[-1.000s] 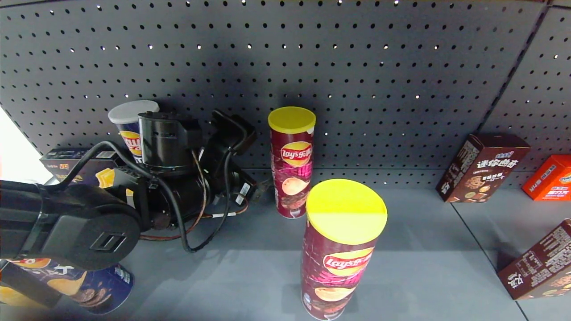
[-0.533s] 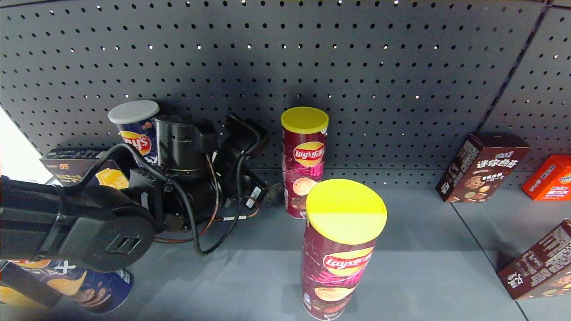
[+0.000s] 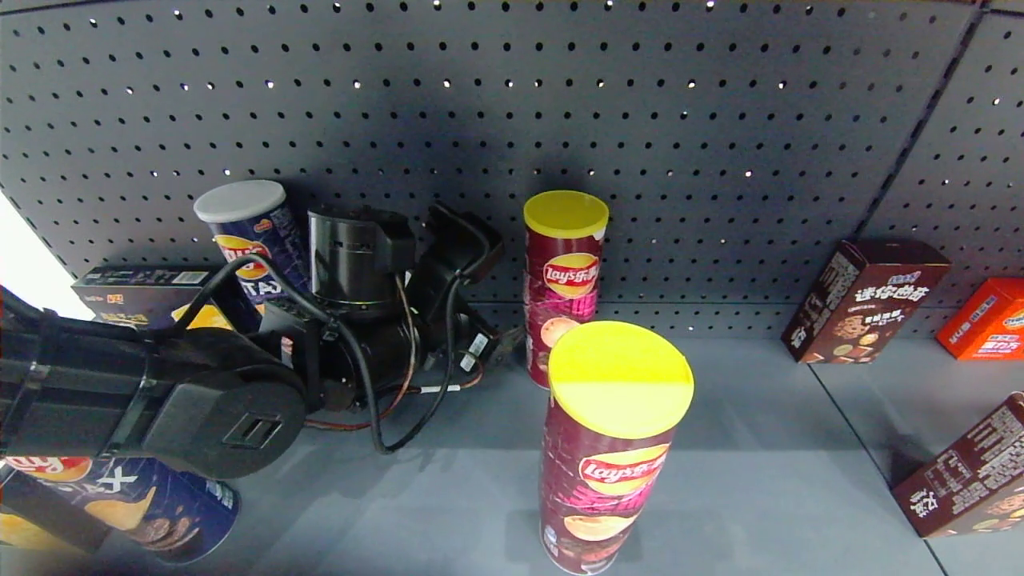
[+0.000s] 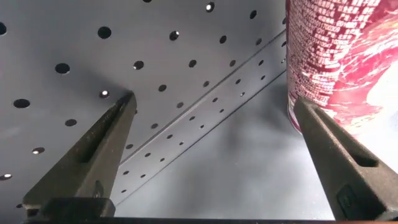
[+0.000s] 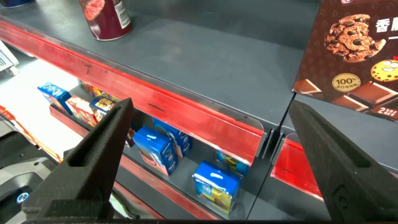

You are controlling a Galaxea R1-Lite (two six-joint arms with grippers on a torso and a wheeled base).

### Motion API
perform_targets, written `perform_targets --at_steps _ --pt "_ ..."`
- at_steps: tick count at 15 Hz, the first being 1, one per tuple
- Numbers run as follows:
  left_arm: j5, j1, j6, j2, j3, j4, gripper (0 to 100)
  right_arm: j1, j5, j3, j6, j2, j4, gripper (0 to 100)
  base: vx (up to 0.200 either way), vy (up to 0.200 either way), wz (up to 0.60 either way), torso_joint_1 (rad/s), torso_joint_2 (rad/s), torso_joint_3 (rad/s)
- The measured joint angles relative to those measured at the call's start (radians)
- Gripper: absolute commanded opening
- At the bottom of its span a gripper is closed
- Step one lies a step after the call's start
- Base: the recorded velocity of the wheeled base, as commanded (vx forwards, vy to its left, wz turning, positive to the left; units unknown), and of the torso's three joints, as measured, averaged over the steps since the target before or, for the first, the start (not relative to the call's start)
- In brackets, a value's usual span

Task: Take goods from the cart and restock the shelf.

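Two maroon chip cans with yellow lids stand upright on the grey shelf [image 3: 768,480]. The back can [image 3: 564,272] stands close to the pegboard wall; the front can [image 3: 612,448] is nearer to me. My left gripper [image 3: 509,341] sits low on the shelf just left of the back can. In the left wrist view the left gripper [image 4: 211,106] is open, and one finger [image 4: 333,155] rests against the side of that can [image 4: 342,56]. My right gripper [image 5: 205,118] is open and holds nothing, out in front of the shelf's red front edge [image 5: 161,99].
A blue chip can [image 3: 248,232] with a grey lid and a dark box [image 3: 136,288] stand behind the left arm. Another blue can [image 3: 152,504] stands at the front left. Brown boxes [image 3: 864,300] [image 3: 968,472] and an orange box [image 3: 984,316] occupy the right side.
My left arm has moved to the right along the shelf, and the back maroon can has slid right with it, ending behind the front can.
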Motion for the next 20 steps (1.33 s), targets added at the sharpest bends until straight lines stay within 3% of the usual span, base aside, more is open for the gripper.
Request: perform_targets --at_steps 3,6,10,16,20 --pt "0.0 -0.001 -0.002 -0.01 0.014 -0.001 100 0.0 0.0 0.0 0.0 0.0 0.0 100 0.0 0.0 0.0 0.0 0.0 0.0" --pt "-0.003 -0.004 -0.019 -0.094 0.093 0.001 100 0.0 0.0 0.0 0.0 0.0 0.0 100 0.0 0.0 0.0 0.0 0.0 0.0" --pt "-0.009 -0.011 -0.04 -0.293 0.294 0.011 100 0.0 0.0 0.0 0.0 0.0 0.0 100 0.0 0.0 0.0 0.0 0.0 0.0" --pt "-0.01 -0.054 -0.044 -0.666 0.647 0.018 100 0.0 0.0 0.0 0.0 0.0 0.0 100 0.0 0.0 0.0 0.0 0.0 0.0" --pt "-0.01 -0.081 -0.05 -0.848 0.778 0.018 100 0.0 0.0 0.0 0.0 0.0 0.0 100 0.0 0.0 0.0 0.0 0.0 0.0"
